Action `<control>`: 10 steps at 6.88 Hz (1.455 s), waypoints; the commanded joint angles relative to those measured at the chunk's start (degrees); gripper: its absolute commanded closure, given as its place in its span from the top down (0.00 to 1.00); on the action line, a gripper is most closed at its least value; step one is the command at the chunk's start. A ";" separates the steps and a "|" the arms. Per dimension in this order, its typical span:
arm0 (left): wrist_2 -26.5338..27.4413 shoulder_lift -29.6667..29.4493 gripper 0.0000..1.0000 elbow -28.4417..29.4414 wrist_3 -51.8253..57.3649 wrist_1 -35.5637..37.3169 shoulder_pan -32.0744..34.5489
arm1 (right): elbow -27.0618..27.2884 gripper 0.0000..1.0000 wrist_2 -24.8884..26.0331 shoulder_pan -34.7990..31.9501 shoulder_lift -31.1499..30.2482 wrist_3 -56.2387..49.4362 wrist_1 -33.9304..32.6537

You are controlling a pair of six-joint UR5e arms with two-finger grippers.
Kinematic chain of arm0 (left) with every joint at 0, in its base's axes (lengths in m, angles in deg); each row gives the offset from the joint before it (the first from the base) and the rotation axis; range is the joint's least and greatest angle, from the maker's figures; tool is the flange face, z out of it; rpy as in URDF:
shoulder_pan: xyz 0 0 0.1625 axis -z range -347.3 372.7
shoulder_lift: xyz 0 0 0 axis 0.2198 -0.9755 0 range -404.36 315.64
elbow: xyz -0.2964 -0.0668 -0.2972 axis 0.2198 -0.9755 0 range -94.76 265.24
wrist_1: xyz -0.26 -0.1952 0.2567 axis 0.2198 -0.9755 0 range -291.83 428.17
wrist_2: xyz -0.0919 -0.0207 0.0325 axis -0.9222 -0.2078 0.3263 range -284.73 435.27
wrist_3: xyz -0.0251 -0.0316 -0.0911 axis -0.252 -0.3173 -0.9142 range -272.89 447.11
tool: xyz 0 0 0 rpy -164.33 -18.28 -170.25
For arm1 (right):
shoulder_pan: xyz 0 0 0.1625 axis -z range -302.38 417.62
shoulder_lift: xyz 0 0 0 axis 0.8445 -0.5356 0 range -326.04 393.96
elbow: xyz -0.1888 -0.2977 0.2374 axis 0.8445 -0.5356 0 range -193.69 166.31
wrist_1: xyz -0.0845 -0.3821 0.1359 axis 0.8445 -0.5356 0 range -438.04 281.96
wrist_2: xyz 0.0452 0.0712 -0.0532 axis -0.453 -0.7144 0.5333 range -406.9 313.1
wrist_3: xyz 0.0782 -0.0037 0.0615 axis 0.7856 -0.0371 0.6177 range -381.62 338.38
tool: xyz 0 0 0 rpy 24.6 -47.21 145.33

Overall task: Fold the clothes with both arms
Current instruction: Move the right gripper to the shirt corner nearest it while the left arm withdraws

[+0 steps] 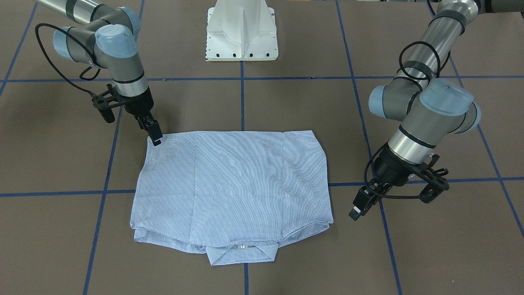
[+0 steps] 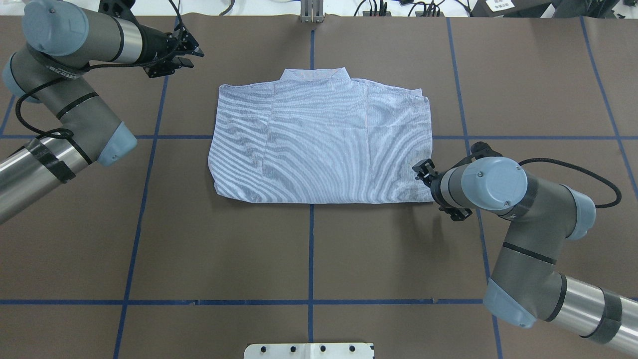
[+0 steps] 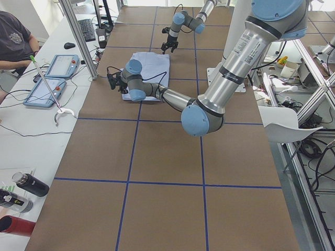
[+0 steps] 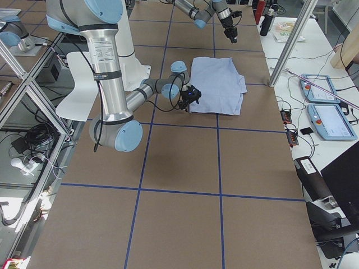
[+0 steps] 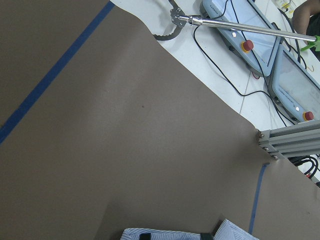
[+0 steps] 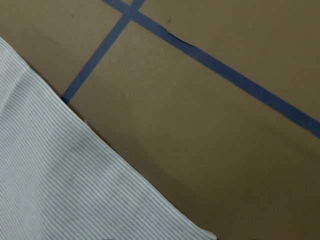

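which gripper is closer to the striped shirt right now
Right. The right gripper is at the corner of the light blue-and-white striped shirt nearest the robot; the left gripper is off its collar end, with bare table between.

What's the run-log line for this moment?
striped shirt: folded, lying flat | left gripper: open, clear of shirt | right gripper: at shirt corner, grip unclear

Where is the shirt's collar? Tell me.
In the overhead view the collar pokes out from the far edge of the shirt, straddling the centre blue tape line.
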 commanded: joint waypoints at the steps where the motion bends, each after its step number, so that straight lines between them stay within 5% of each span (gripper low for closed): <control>1: 0.09 0.12 0.44 -0.07 0.00 0.00 0.08 | -0.77 0.81 -0.02 0.04 0.29 0.51 -0.07; 8: 0.00 0.21 0.43 -0.07 0.09 0.00 0.08 | -1.74 0.66 -0.20 0.13 0.82 0.34 -0.07; 9: 0.00 0.56 0.43 -0.07 0.09 0.00 0.08 | -1.74 0.49 -0.20 0.13 0.90 0.42 -0.07; 10: 0.00 0.74 0.43 -0.07 0.09 0.00 0.08 | -1.74 0.00 -0.20 0.13 1.25 0.51 -0.15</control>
